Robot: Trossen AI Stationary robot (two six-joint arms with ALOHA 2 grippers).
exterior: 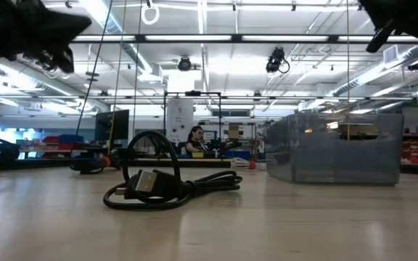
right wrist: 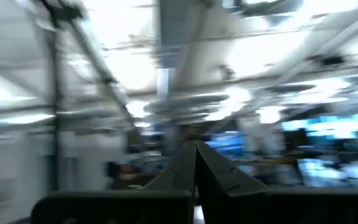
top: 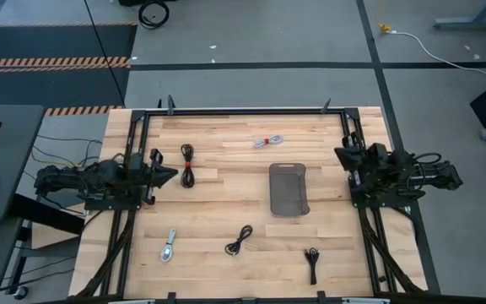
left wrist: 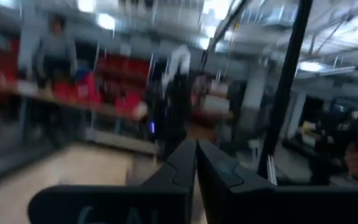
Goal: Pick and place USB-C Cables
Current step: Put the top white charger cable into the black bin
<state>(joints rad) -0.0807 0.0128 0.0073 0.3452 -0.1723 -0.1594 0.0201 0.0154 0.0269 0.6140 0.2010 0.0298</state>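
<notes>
Five small coiled cables lie flat on the wooden table. A black one with a red tie [top: 187, 164] lies at far left, a silver one with a red tie [top: 268, 141] at the far middle, a silver one [top: 169, 247] at near left, a black one [top: 239, 241] at near middle, which also shows in the low view [exterior: 167, 190], and a black one [top: 312, 262] at near right. The grey tray [top: 288, 188] stands right of centre. My left gripper [left wrist: 196, 163] is shut and empty at the left edge [top: 174, 174]. My right gripper [right wrist: 196, 162] is shut and empty at the right edge [top: 339, 154].
A dark metal frame [top: 243, 111] runs along the far edge and both sides of the table. The clear tray shows in the low view [exterior: 336, 148] at the right. A person [exterior: 195, 139] sits in the room far behind the table.
</notes>
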